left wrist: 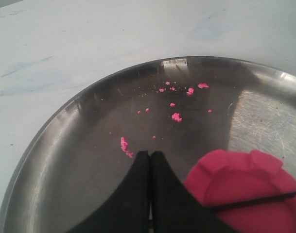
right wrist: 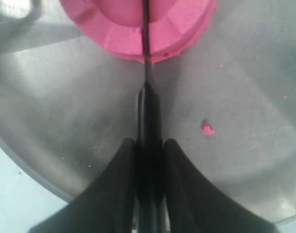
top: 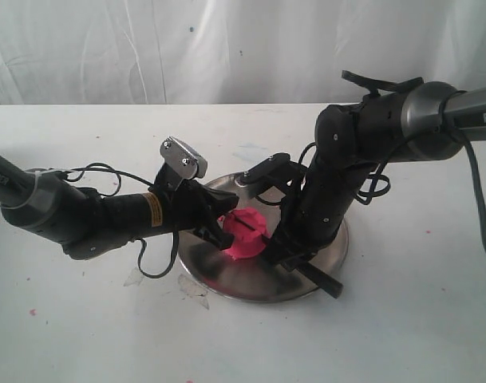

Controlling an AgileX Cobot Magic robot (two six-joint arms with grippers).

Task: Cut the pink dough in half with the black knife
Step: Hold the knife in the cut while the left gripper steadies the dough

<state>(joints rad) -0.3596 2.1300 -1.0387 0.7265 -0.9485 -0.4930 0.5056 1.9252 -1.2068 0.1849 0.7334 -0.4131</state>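
While the left gripper (top: 216,229) sits pinched closed on nothing, its tips are just beside the pink dough (top: 244,231). The dough is near the centre of the steel plate (top: 227,283), one lump, with the black knife (right wrist: 148,104) blade running across its top; can't tell how deep. Right gripper (top: 289,254) is clamped on the knife handle, over the plate's right half. Pink crumbs (left wrist: 176,116) are scattered on the plate.

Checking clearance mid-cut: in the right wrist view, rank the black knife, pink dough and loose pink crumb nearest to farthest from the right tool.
1. black knife: gripped in the right tool.
2. loose pink crumb: lying beside the blade.
3. pink dough: farthest, under the blade's far end.
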